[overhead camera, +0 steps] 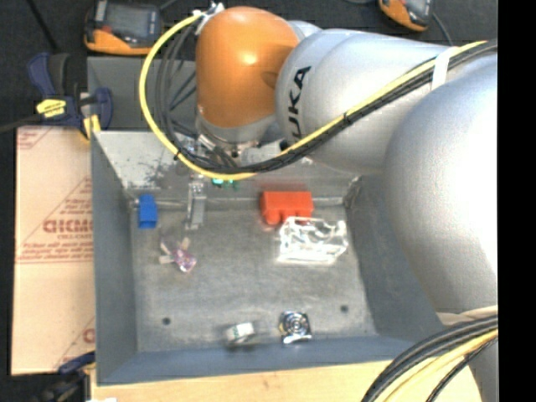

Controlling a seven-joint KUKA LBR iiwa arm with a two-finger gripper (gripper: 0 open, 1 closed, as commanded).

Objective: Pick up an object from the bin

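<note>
My gripper [195,219] hangs from under the orange wrist cover into the far left part of the bin, its tip close above the floor. A small blue block [147,211] lies just left of it, apart from it. In front of the gripper, a small pink and clear plastic piece [181,258] rests on the floor. A red block [286,206] lies to the right of the gripper near the back wall. Nothing shows in the gripper.
A crumpled clear plastic packet [311,240] lies just in front of the red block. Two small shiny metal pieces [240,332] [295,326] sit by the near wall. The big silver arm covers the bin's right side.
</note>
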